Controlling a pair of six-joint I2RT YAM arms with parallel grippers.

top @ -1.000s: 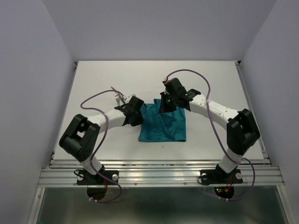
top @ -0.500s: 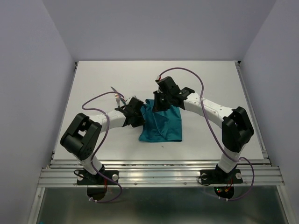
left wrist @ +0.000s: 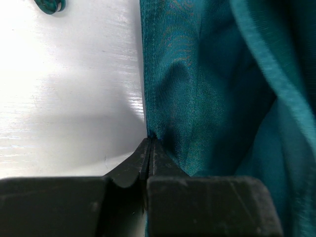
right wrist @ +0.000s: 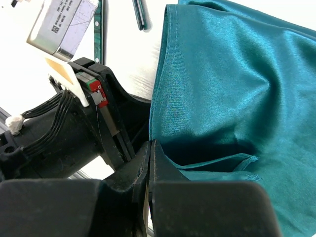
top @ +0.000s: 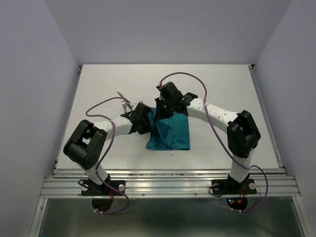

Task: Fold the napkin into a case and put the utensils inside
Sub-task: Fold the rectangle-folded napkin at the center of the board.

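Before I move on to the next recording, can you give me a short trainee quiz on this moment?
1. True or false: the left pincer is shut on the edge of the napkin.
2. What does the right pincer grip?
3. Where are the utensils? A: inside the napkin. B: on the table, left of the napkin. C: in the right pincer.
Key: 1 true; 2 the napkin; 3 B.
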